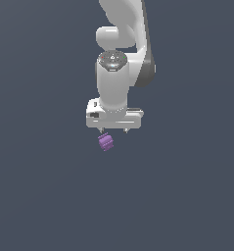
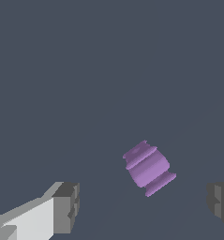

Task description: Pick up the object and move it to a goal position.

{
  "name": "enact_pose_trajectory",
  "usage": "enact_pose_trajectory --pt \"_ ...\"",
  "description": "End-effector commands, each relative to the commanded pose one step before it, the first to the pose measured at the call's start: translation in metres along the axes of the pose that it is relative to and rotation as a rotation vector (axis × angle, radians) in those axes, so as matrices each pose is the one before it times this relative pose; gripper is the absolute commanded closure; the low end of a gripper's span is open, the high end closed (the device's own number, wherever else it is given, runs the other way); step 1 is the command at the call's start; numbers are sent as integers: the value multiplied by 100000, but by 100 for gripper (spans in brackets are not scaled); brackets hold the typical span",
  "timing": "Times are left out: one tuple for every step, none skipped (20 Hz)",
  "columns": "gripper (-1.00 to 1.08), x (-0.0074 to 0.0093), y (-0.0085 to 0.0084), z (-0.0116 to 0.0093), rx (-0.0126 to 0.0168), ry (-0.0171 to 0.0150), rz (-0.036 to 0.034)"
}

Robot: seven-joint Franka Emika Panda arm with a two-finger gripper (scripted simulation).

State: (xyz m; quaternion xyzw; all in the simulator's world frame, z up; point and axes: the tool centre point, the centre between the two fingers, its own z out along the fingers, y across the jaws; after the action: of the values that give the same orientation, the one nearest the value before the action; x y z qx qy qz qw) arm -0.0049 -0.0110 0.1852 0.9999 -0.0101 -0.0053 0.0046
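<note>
So the scene is basically just the white Panda arm (image 1: 119, 59) hanging over a plain dark grey-blue surface (image 1: 40, 196). I can't spot a container of any kind in either view, and there's no readable writing; the only marking is a dark round cap (image 1: 112, 60) on top of the wrist joint with a few tiny coloured dots, too small to make out.

The gripper (image 1: 114, 131) points straight down, fingers spread wide and released, holding nothing. In the wrist view the two dark grey fingertips (image 2: 66, 206) sit far apart at opposite edges of the picture.

The object (image 1: 105, 142), a small purple ridged chunk, lies tilted on the surface just below the gripper, toward the exterior view's left of its centre. In the wrist view it (image 2: 148, 168) sits between the two fingertips, touching neither and closer to one than the other
</note>
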Motion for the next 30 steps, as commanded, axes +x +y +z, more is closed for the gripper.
enact_pose_trajectory --pt "-92 0 1 0 0 0 0" --pt "-92 18 26 -41 47 54 66" --pt "-92 54 69 -112 131 143 184" --pt "-92 88 117 -187 219 239 308" --pt "-92 122 162 -262 305 334 432" --pt "-92 156 207 -338 391 429 559" --pt "-92 156 203 -341 389 429 568" --pt "-92 121 153 -265 299 330 450" --pt "-92 85 106 -190 210 232 334" --pt "-92 49 54 -109 116 128 204" --pt "-92 11 6 -25 23 24 61" --pt "-92 -29 -31 64 -68 -75 -116" --pt "-92 -27 -10 66 -53 -54 -193" --pt "-92 -13 14 51 -19 -12 -248" --pt "-92 -13 28 60 -10 3 -352" --pt "-92 -19 42 82 -14 3 -468" --pt "-92 -27 50 110 -24 -4 -601" --pt "-92 -36 53 138 -35 -13 -740" --pt "-92 -45 61 164 -44 -20 -869" --pt "-92 -53 68 189 -51 -25 -997" --pt "-92 -62 74 212 -56 -29 -1119" --pt "-92 -70 82 233 -59 -31 -1236" --pt "-92 -78 90 254 -60 -32 -1360" --pt "-92 -87 96 274 -62 -34 -1479" --pt "-92 -98 100 297 -64 -39 -1605" --pt "-92 -110 105 320 -66 -44 -1733" --pt "-92 -122 107 342 -66 -47 -1861" --pt "-92 -135 110 363 -66 -51 -1990" --pt "-92 -149 112 385 -64 -54 -2121" --pt "-92 -164 112 407 -61 -58 -2252"
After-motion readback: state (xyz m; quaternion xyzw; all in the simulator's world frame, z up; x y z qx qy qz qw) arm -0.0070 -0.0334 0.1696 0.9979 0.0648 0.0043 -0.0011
